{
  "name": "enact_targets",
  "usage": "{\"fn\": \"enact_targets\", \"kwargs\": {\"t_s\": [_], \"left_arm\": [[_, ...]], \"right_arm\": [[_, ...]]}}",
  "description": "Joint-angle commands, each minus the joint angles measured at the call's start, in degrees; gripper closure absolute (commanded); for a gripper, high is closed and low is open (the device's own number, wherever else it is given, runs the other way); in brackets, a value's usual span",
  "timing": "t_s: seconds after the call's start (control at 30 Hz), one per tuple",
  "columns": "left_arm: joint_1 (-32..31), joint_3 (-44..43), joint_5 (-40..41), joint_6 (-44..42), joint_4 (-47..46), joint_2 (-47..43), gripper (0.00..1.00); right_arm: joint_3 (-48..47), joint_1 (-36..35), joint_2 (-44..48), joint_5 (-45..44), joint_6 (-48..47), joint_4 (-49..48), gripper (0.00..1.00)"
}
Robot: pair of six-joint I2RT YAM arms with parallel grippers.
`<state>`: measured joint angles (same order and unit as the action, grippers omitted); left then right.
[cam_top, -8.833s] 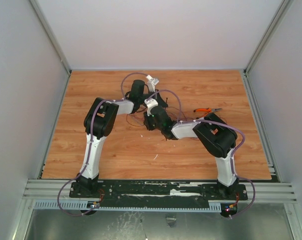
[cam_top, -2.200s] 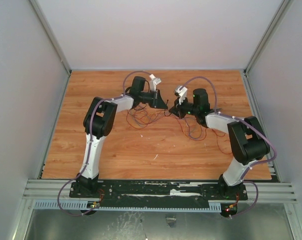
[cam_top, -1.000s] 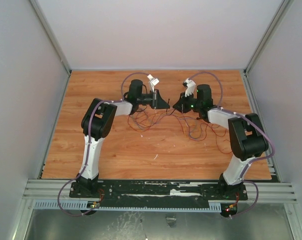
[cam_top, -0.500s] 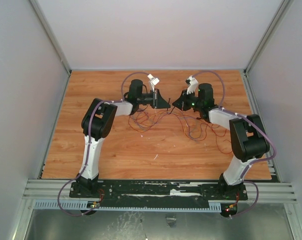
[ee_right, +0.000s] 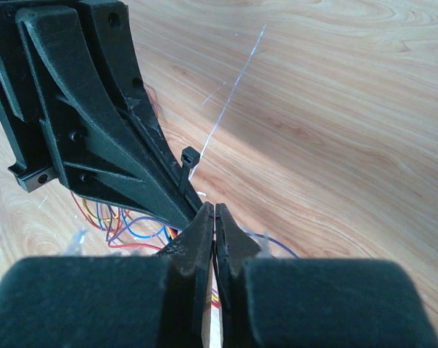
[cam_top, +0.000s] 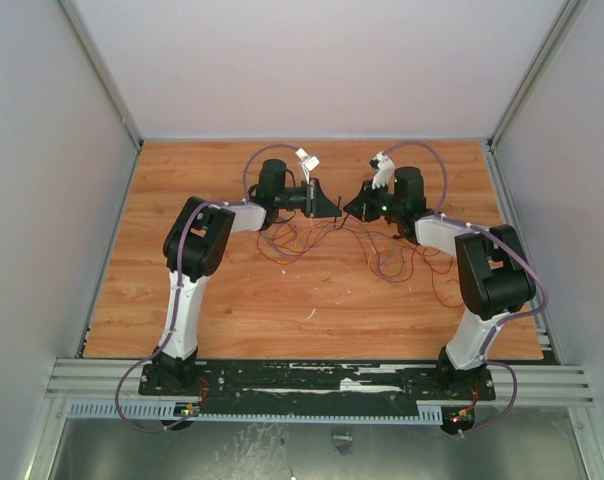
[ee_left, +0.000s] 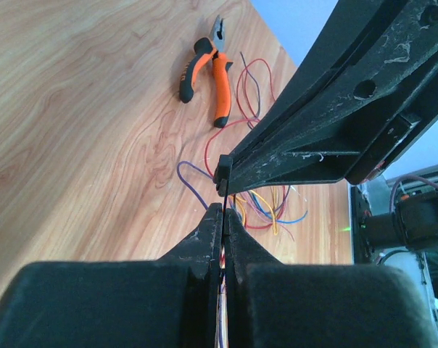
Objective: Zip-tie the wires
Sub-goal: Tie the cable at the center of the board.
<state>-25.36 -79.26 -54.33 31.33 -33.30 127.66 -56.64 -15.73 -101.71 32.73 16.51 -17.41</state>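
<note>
Overall, the wooden table point(cam_top: 232, 300) carries both arms reaching to its far middle, tips meeting. The left gripper point(ee_left: 222, 210) is pinched closed on the zip tie point(ee_left: 222, 190), a thin black strip standing up from its tips. The right gripper point(ee_right: 214, 210) is likewise closed, the strip running into its tips, its small head just beyond them. The wires point(cam_top: 312, 240) sprawl loose on the table beneath and beside both grippers. Orange-handled pliers point(ee_left: 204, 69) lie near the wires.
</note>
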Motion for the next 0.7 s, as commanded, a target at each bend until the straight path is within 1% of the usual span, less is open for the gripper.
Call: {"fn": "enact_targets", "kwargs": {"t_s": [0.0, 0.67], "left_arm": [[-0.83, 0.45, -1.76, 0.13, -2.36, -2.63, 1.0], [-1.05, 0.54, -1.76, 0.85, -3.51, -2.37, 0.95]], "right_arm": [[-1.87, -0.35, -0.79, -2.0, 0.73, -0.81, 1.0], [-3.63, -0.97, -2.18, -2.38, 1.85, -0.48, 1.0]]}}
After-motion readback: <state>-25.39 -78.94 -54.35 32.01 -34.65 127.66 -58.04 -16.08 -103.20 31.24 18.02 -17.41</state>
